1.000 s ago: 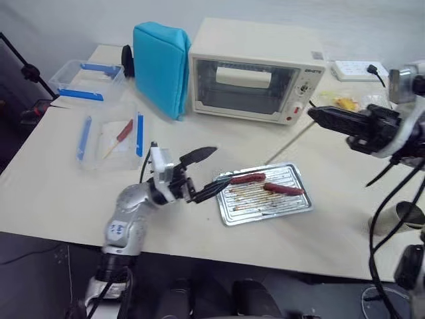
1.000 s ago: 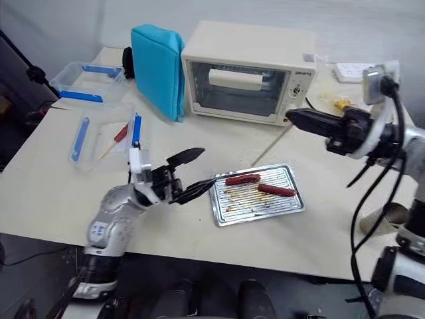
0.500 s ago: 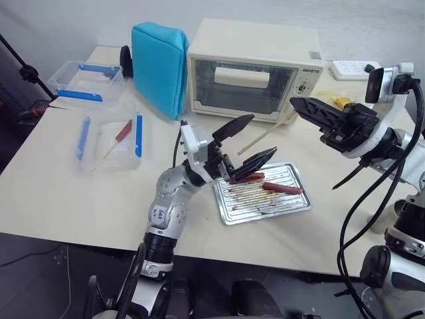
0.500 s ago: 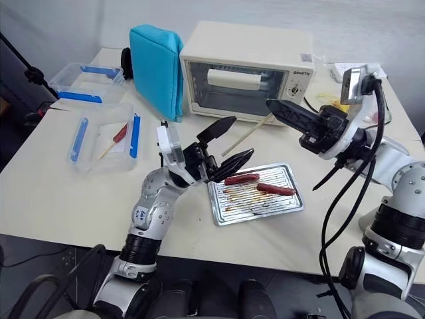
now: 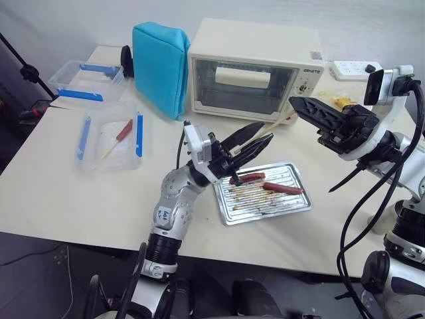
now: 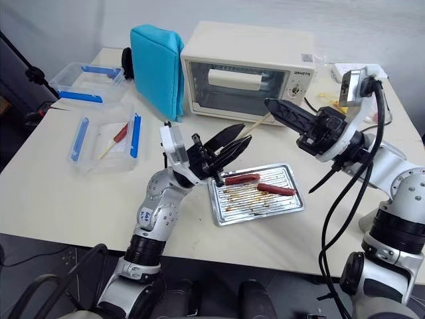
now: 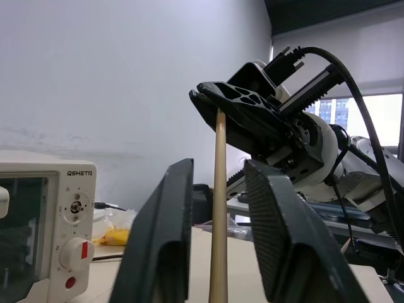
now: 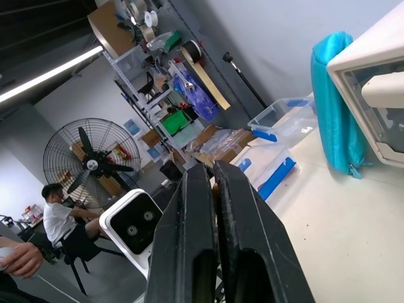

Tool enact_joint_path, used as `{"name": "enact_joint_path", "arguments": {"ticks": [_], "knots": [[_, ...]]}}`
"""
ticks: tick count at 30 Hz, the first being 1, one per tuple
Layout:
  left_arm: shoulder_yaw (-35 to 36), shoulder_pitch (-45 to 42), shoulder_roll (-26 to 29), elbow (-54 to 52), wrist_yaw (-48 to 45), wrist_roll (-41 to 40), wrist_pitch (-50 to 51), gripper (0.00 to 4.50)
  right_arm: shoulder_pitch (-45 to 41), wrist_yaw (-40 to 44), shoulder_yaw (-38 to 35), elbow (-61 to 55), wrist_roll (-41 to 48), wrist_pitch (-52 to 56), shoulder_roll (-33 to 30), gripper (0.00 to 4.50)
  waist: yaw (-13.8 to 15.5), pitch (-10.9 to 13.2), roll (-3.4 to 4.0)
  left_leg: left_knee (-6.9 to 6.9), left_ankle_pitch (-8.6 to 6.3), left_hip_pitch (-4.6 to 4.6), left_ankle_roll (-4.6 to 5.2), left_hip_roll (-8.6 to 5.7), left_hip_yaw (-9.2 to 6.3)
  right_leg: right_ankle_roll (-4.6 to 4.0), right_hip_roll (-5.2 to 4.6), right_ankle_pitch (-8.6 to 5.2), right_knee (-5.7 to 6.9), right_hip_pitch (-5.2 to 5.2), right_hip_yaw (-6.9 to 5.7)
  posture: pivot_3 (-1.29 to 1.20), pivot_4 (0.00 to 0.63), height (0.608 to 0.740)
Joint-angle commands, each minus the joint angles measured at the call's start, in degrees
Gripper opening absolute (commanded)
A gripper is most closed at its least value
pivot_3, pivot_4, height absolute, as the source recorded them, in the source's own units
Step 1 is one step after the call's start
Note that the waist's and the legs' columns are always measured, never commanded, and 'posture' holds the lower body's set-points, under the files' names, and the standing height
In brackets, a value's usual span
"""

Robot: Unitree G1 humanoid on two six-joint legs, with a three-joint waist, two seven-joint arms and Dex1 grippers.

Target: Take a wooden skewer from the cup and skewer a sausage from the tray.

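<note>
My right gripper [image 5: 294, 104] is shut on the upper end of the wooden skewer [image 7: 218, 189], which slants down toward the tray [image 5: 269, 216]. My left gripper [image 5: 265, 133] hangs above the tray's left part. Its fingers [image 7: 170, 214] flank the skewer closely, with a thin gap showing on each side in the left wrist view. Two sausages lie on the tray: one [image 5: 250, 177] just below the left gripper, the redder one [image 5: 283, 189] further right. The cup [image 6: 367, 220] is mostly hidden behind my right arm.
A cream toaster oven [image 5: 252, 73] and a blue cover [image 5: 159, 63] stand at the back. Two clear blue-clipped boxes [image 5: 109, 136] [image 5: 89, 78] sit at the left, the nearer holding a skewered sausage. A power strip [image 5: 355, 66] lies at the back right. A seated person [image 8: 57, 221] is in the background.
The left hand rose and moved right from the tray's edge up to the skewer. Its wide-open fingers then narrowed around the stick. The right gripper swung the skewer leftward earlier and now holds still.
</note>
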Motion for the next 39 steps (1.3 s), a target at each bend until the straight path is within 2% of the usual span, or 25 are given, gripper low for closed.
{"name": "enact_joint_path", "arguments": {"ticks": [1, 6, 9, 14, 18, 20, 21, 22, 26, 29, 32, 35, 39], "knots": [[-0.54, -0.42, -0.79, -1.41, 0.32, -0.26, -0.90, 0.06, 0.55, -0.37, 0.28, -2.44, 2.13, -1.25, -1.51, 0.00, -0.01, 0.00, 0.00, 0.00, 0.00, 0.00, 0.00, 0.00, 0.00, 0.00, 0.00, 0.00, 0.00, 0.00, 0.00, 0.00, 0.150, 0.740], [-0.34, -0.13, -0.55, -1.70, 0.89, -0.35, -0.44, 0.01, 1.49, -2.91, 0.66, -1.53, 5.71, -1.13, -1.90, 0.00, -0.01, 0.00, 0.00, -0.01, 0.01, 0.00, 0.01, 0.00, 0.00, 0.00, 0.00, 0.00, -0.01, 0.01, 0.00, 0.00, 0.150, 0.740], [0.81, -0.52, 0.39, -2.11, 1.76, -0.76, 0.62, 0.00, 3.75, -2.14, 1.08, -2.58, 4.80, -0.29, -4.25, 0.74, 0.01, 0.00, 0.00, -0.01, 0.00, 0.00, 0.01, 0.00, 0.00, 0.00, -0.01, 0.00, -0.02, 0.01, 0.00, 0.00, 0.150, 0.740], [3.80, 0.89, 6.82, -4.75, 0.42, -2.06, 3.67, 0.00, 7.31, 4.13, 0.09, -5.05, -9.41, -11.31, -7.25, 2.40, -0.02, 0.00, 0.00, -0.02, 0.00, -0.01, 0.03, -0.03, 0.00, 0.00, 0.00, 0.00, -0.06, 0.02, 0.00, 0.00, 0.150, 0.740], [7.93, 6.23, 16.69, -8.76, -3.00, -4.84, 8.38, 0.00, 18.51, 19.11, 3.73, -8.82, -24.28, -19.91, -16.46, 3.75, -0.01, 0.00, 0.00, -0.16, 0.01, 0.02, 0.01, 0.02, -0.02, 0.00, 0.06, 0.00, -0.16, 0.02, -0.02, 0.00, 0.150, 0.740], [10.66, 10.17, 21.84, -10.65, -4.59, -6.40, 10.67, 0.00, 27.01, 28.60, 6.76, -10.13, -36.88, -33.42, -19.91, 4.41, -0.09, 0.00, 0.00, -0.22, 0.01, 0.02, 0.01, 0.02, -0.04, 0.00, 0.05, 0.00, -0.23, 0.04, -0.02, 0.00, 0.150, 0.740], [12.05, 12.24, 24.02, -11.40, -5.09, -7.03, 11.58, 0.00, 31.02, 33.39, 7.86, -9.62, -43.17, -42.57, -20.60, 4.47, -0.08, 0.00, 0.00, -0.24, 0.01, 0.04, 0.01, 0.02, -0.04, 0.00, 0.06, 0.00, -0.26, 0.05, -0.01, 0.00, 0.150, 0.740], [13.49, 14.36, 26.04, -12.18, -5.58, -7.69, 12.34, 0.00, 34.40, 36.24, 7.82, -9.09, -45.82, -46.69, -20.46, 4.47, -0.05, 0.00, 0.00, -0.23, 0.01, 0.03, 0.01, 0.01, -0.03, 0.00, 0.05, 0.00, -0.26, 0.05, -0.02, 0.00, 0.150, 0.740], [17.62, 20.06, 30.47, -14.13, -5.43, -9.18, 14.00, 0.00, 42.45, 41.76, 6.99, -5.83, -50.71, -56.06, -18.59, 4.47, -0.08, 0.02, -0.03, -0.13, 0.02, 0.09, 0.02, -0.04, -0.01, 0.01, -0.03, 0.00, -0.28, 0.10, 0.02, 0.00, 0.150, 0.740], [20.78, 24.65, 32.38, -14.71, -4.80, -9.46, 14.60, 0.00, 45.87, 42.77, 7.05, -4.18, -52.73, -59.43, -17.12, 4.47, -0.16, 0.03, -0.05, -0.15, 0.00, 0.54, 0.02, -0.02, -0.06, 0.01, -0.05, 0.00, -0.46, 0.57, 0.00, 0.00, 0.150, 0.740], [22.03, 27.32, 32.99, -15.40, -4.42, -9.57, 14.86, 0.00, 46.56, 43.43, 7.14, -3.21, -53.19, -59.96, -16.89, 4.47, -0.38, 0.04, -0.06, -0.54, -0.29, 1.23, 0.19, 0.00, -0.05, -0.05, -0.08, -0.03, -0.80, 1.21, 0.03, 0.00, 0.150, 0.740], [22.95, 28.96, 33.45, -15.47, -4.51, -9.86, 15.05, 0.00, 43.86, 43.38, 8.40, -3.20, -52.91, -55.91, -19.22, 4.47, -0.43, 0.04, -0.06, -0.68, -0.26, 1.24, 0.13, 0.00, -0.08, -0.07, -0.10, -0.03, -0.83, 1.15, 0.01, 0.00, 0.150, 0.740], [23.03, 29.10, 33.63, -15.20, -4.31, -9.84, 14.84, 0.00, 35.81, 40.63, 13.10, -5.11, -53.46, -46.23, -22.64, 4.47, -0.96, 0.04, -0.06, -0.75, -0.08, 1.21, -0.17, 0.00, -0.07, -0.08, -0.13, -0.03, -0.81, 1.04, 0.01, 0.00, 0.150, 0.740]]}}
